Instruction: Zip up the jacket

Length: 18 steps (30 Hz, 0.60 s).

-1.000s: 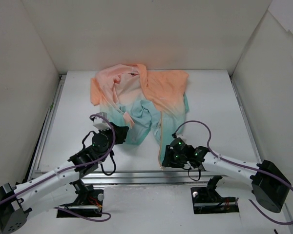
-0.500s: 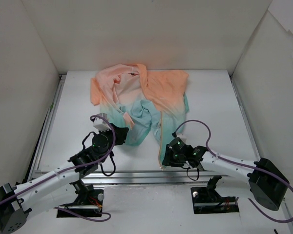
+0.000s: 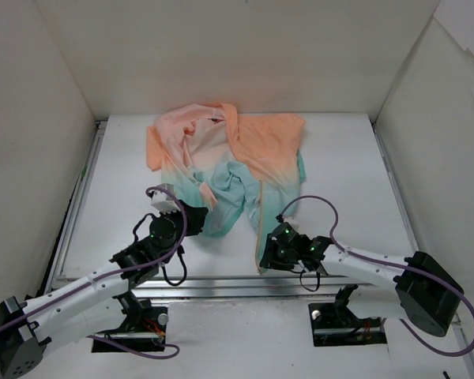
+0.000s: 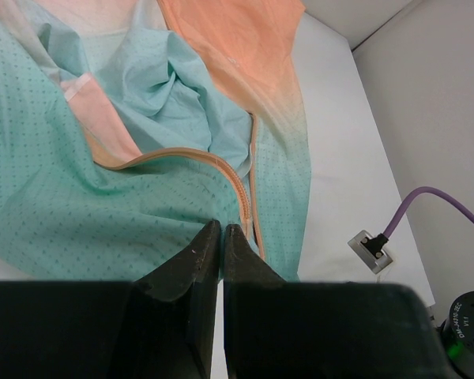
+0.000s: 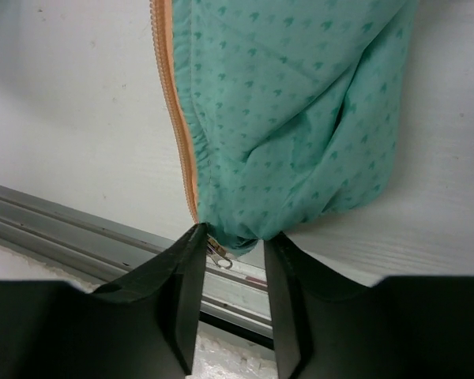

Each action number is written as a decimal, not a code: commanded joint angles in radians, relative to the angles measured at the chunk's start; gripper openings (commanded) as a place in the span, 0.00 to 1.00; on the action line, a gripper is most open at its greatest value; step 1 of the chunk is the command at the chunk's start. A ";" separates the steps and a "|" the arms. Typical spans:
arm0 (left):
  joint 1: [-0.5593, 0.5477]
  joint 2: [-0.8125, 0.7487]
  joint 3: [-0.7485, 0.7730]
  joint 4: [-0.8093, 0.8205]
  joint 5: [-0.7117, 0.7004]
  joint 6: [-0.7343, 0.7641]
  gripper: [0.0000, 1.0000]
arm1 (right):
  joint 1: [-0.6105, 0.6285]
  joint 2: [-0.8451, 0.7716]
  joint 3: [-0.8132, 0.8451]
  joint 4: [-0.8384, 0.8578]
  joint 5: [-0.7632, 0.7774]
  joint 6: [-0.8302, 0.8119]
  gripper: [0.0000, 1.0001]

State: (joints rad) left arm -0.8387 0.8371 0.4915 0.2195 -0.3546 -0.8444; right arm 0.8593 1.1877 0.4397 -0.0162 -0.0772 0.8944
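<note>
The jacket [image 3: 221, 150] lies crumpled on the white table, peach-orange at the far side and mint-teal at the near hem. An orange zipper edge [image 3: 261, 225] runs down toward the front edge. My left gripper [image 3: 199, 213] is shut, its tips empty and held well above the table, with the teal hem [image 4: 103, 197] beyond them. My right gripper [image 3: 265, 254] is open. In the right wrist view its jaws [image 5: 235, 234] straddle the bottom corner of the teal hem [image 5: 300, 103]. The small metal zipper pull [image 5: 220, 254] hangs between them, below the orange zipper edge [image 5: 176, 126].
A metal rail [image 3: 221, 284] runs along the table's front edge, right under the right gripper [image 5: 63, 221]. White walls enclose the table on three sides. Purple cables [image 3: 308, 201] loop over both arms; one with its connector [image 4: 371, 246] lies right of the hem.
My right gripper has shifted slightly left toward the bottom end of the orange zipper edge. The left arm and the jacket have not moved.
</note>
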 commanded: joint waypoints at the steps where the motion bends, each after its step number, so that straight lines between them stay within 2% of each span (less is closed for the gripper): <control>1: -0.008 -0.001 0.036 0.035 0.003 -0.001 0.00 | 0.007 -0.003 -0.005 0.032 -0.004 0.020 0.34; 3: -0.008 -0.006 0.024 0.049 0.003 -0.007 0.00 | 0.007 -0.005 -0.009 0.035 -0.004 0.017 0.27; 4: -0.008 -0.007 0.016 0.056 0.003 -0.015 0.00 | 0.007 -0.005 -0.009 0.030 0.002 0.015 0.15; 6: -0.008 -0.003 0.024 0.054 0.006 -0.015 0.00 | 0.006 -0.014 -0.012 0.033 0.002 0.023 0.01; 12: -0.008 -0.016 0.033 0.049 0.005 -0.021 0.00 | 0.007 -0.046 -0.002 0.074 -0.007 0.006 0.00; 18: -0.008 -0.024 0.074 0.050 -0.043 -0.012 0.00 | 0.007 -0.143 0.048 0.366 -0.033 -0.015 0.00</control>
State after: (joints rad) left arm -0.8387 0.8284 0.4919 0.2127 -0.3656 -0.8494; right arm 0.8593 1.0916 0.4206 0.1341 -0.1085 0.9062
